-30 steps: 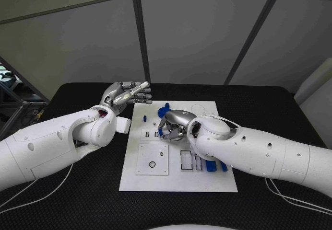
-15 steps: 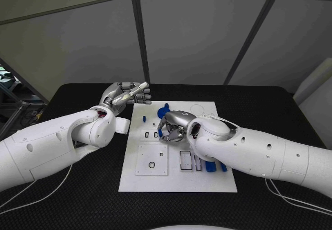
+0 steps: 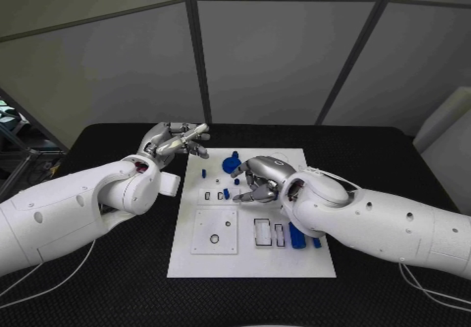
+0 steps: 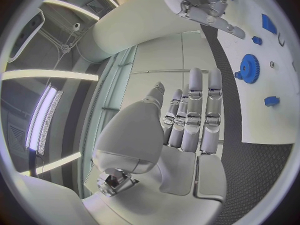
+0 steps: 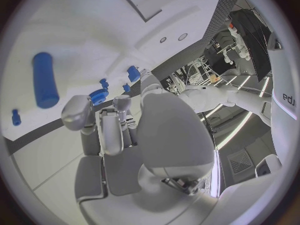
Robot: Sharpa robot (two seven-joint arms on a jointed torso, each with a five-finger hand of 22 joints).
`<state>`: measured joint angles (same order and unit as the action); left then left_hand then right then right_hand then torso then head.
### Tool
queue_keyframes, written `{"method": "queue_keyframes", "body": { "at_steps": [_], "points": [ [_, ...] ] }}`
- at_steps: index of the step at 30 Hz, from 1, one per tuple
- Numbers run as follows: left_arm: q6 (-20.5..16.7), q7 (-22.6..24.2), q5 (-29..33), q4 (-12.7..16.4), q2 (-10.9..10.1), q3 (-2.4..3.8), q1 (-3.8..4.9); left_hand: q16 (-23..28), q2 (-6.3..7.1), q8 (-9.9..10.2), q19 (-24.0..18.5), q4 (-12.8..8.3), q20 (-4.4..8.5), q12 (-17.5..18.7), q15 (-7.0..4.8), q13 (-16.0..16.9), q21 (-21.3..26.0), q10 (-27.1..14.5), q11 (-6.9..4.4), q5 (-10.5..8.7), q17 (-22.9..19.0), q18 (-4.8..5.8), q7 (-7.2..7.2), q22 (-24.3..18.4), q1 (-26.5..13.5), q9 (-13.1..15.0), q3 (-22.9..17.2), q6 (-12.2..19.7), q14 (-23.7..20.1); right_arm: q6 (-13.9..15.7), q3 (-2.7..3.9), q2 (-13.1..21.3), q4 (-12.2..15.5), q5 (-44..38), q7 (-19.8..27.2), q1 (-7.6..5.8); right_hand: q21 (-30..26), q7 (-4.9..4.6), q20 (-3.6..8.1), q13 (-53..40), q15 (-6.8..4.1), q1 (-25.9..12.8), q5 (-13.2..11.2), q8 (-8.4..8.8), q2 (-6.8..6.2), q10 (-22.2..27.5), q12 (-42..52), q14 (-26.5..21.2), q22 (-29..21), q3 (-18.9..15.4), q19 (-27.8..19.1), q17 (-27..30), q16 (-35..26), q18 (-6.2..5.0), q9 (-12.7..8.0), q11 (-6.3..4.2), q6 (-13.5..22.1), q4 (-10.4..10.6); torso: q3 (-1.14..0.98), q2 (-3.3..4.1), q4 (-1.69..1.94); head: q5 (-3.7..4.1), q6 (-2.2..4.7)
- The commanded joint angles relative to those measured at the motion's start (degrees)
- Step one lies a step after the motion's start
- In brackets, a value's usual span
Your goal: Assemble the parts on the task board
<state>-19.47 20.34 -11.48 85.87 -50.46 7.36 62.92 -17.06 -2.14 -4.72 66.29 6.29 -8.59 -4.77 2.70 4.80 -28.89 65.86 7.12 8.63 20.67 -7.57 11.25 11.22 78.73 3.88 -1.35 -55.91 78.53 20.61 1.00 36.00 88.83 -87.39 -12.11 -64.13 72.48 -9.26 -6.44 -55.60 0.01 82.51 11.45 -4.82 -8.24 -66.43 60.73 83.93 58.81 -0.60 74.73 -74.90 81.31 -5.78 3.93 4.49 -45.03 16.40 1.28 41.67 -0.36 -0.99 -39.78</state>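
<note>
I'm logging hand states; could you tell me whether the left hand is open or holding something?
Open: the left hand holds nothing, fingers extended.

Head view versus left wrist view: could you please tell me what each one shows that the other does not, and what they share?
Head view alone: the blue cylinder and the rectangular slots at the end of the task board nearest the robot. Left wrist view alone: the palm side of the left robot hand, fingers straight, holding nothing, off the board. Both: the blue gear, small blue parts near it, and the right robot hand bent over the board.
</note>
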Motion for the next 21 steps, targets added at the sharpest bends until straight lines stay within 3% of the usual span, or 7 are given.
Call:
{"method": "queue_keyframes", "body": {
  "at_steps": [1, 4, 9, 11, 13, 17, 21],
  "points": [
    [-0.66, -4.98, -7.46, -0.15, -0.11, 0.05, 0.09, -3.80, 0.26, 0.53, 1.28, 0.56, 0.65, -0.83, -0.46, 0.67, -2.39, 1.58, -0.44, -0.26, 3.00, -2.83, -0.12, 1.45, -0.81, -0.03, -0.01, -0.07, 1.33, 7.13, 0.18, 2.26, 1.54, 7.11, 10.50, -0.52, -0.48, 0.16, 0.49, 0.29, -0.20, 1.30, 0.61, -0.30, 0.65, 0.23, 0.08, 2.52, -0.37, 0.50, -0.14, -2.73, -0.28, -0.37, 0.04, -0.35, 0.76, -0.21, 0.12, -0.45, -0.06, -0.18, -0.06],
    [0.44, -9.01, -11.90, -0.28, -0.40, 0.06, 0.09, -11.46, 0.94, -0.36, 2.35, 1.38, 1.51, -3.08, -1.49, 2.57, -6.62, 4.24, -1.50, -0.29, 9.21, -2.75, -1.07, 4.19, -1.80, 0.23, 0.31, -0.79, 1.95, 7.45, 1.49, 5.06, 2.63, 12.04, 14.30, -0.96, -0.64, 0.27, 0.65, 0.46, -0.34, 2.36, 1.13, -1.42, 1.50, 0.38, 0.02, 2.45, -0.57, 0.87, -0.25, -2.52, -0.46, -0.39, 0.39, -0.46, -0.61, -0.72, -0.01, -0.83, -0.07, -0.36, -0.11],
    [8.15, -18.50, -21.67, 0.23, -1.07, 0.09, 0.28, -43.48, 1.65, -3.16, 4.59, 5.11, 2.93, -11.72, -2.52, 9.80, -21.40, 7.33, -3.35, 0.05, 39.05, -1.22, -3.01, 19.47, -6.22, 1.58, 2.71, -2.17, 3.68, 4.11, 3.54, 8.73, 2.93, 21.46, 17.52, -1.99, -3.07, 0.05, 0.67, 2.81, -0.29, 3.12, 1.96, -4.21, 3.12, 2.12, -2.06, 1.50, -4.25, 1.23, -2.14, 0.27, -2.76, -1.04, 1.22, -0.34, -5.01, -1.38, -0.28, -1.60, -0.11, -0.71, -0.22],
    [12.80, -23.08, -26.25, 0.24, -1.15, 0.12, 0.92, -43.63, 2.88, -2.81, 2.53, 8.17, 2.60, -14.16, -1.91, 12.20, -21.46, 4.64, -2.19, -0.38, 39.21, -1.19, -1.83, 18.85, -10.21, 1.48, 5.57, 0.96, 1.76, 2.59, 4.01, 10.09, 2.16, 24.31, 18.25, -2.75, -3.78, 0.12, 0.69, 3.21, -0.33, 3.21, 1.93, -4.87, 3.64, 2.16, -2.41, 1.41, -5.25, 1.26, -2.56, 0.65, -3.16, -1.23, 1.34, -0.40, -6.10, -1.61, -0.34, -1.94, 0.00, -0.87, -0.35],
    [17.08, -27.52, -30.76, -0.38, -0.72, 0.14, 2.27, -47.33, 3.44, -5.63, 1.74, 10.06, 2.54, -21.06, -2.06, 17.47, -25.03, 2.44, -2.67, -1.33, 42.48, -1.19, -1.71, 22.66, -10.91, 2.74, 7.63, 1.36, 1.29, 1.47, 4.34, 11.27, 0.39, 26.80, 18.82, -3.65, -4.13, 0.24, 0.75, 3.46, -0.41, 3.13, 1.89, -5.32, 3.83, 2.10, -2.61, 1.41, -5.70, 1.12, -2.67, 0.78, -3.34, -1.30, 1.39, -0.50, -6.88, -1.75, -0.40, -2.40, -0.02, -1.33, -1.01],
    [22.48, -33.61, -34.85, -1.26, -0.04, 0.14, 4.07, -57.07, 1.72, -13.34, 4.07, 10.10, 3.12, -36.42, -2.91, 28.49, -34.66, -1.54, -3.98, -1.35, 51.48, -0.26, -3.30, 34.60, -11.02, 6.62, 9.85, 1.41, 4.02, 0.60, 4.59, 12.40, -3.46, 33.78, 18.60, -4.63, -4.54, 0.24, 0.76, 3.85, -0.43, 3.07, 1.88, -5.31, 3.88, 2.32, -2.95, 1.35, -6.32, 1.06, -2.95, 1.00, -3.54, -1.41, 1.34, -0.50, -6.85, -1.78, -0.50, -3.07, -0.06, -1.68, -1.39],
    [25.83, -36.87, -38.11, -2.73, 1.60, 0.06, 5.27, -65.62, 0.92, -20.95, 8.25, 10.23, 3.89, -51.40, -4.28, 41.57, -42.91, 0.22, -5.15, -1.49, 60.51, 1.60, -5.05, 46.42, -11.24, 11.49, 11.78, 1.75, 7.93, 0.48, 4.67, 13.08, -6.11, 38.74, 18.66, -5.04, -6.52, 0.09, 0.75, 6.23, -0.37, 3.04, 2.21, -5.03, 4.27, 3.90, -5.16, 0.69, -9.17, 0.89, -4.24, 2.97, -5.32, -1.89, 1.00, -0.40, -6.12, -1.99, -0.59, -3.55, 0.20, -1.98, -1.83]
  ]
}}
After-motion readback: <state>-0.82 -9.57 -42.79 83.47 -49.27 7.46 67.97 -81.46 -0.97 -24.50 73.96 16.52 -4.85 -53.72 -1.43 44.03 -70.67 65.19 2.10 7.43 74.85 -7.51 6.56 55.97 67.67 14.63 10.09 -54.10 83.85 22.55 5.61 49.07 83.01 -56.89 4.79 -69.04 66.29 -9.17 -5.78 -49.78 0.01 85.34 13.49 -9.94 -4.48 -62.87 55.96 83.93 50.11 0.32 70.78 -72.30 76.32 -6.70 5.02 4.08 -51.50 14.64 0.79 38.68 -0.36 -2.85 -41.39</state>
